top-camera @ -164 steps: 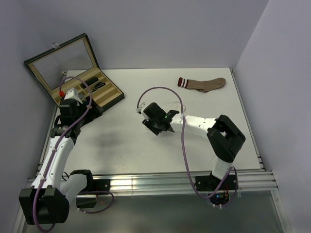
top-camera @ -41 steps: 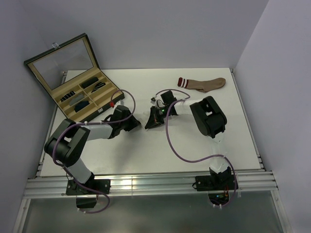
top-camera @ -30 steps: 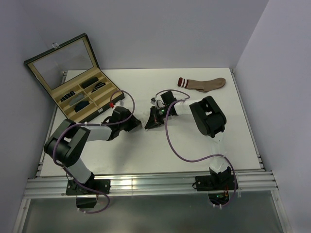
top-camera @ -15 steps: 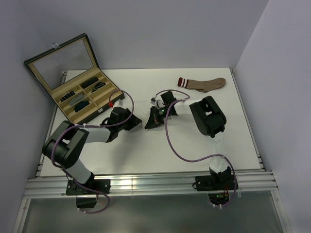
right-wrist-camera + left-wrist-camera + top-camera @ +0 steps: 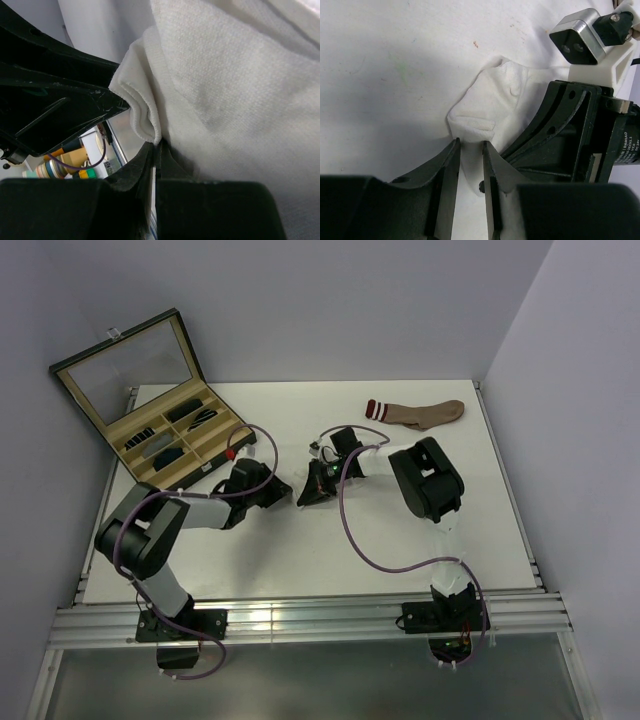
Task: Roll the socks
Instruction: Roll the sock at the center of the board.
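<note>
**White sock mid-table, rolling barely started**

So the white sock (image 5: 490, 105) is lying on the table (image 5: 300, 560) right between the two arms, mostly flat with a few rumples. No actual roll in it that I can see.

The right gripper (image 5: 156, 145) is clamped tight, pinching the sock's folded hem. The left gripper (image 5: 470, 145) is right beside it at the same end, jaws only a narrow slit apart. The fabric runs up to that slit, but I honestly can't tell if it's biting the sock or just lined up on it.

Progress-wise I'd call this one early. A brown sock with a striped cuff (image 5: 420, 414) lies flat at the far right, untouched. The open display case (image 5: 130, 375) at far left has dark bundles in its compartments, maybe finished rolls, but they're too small to say.
</note>
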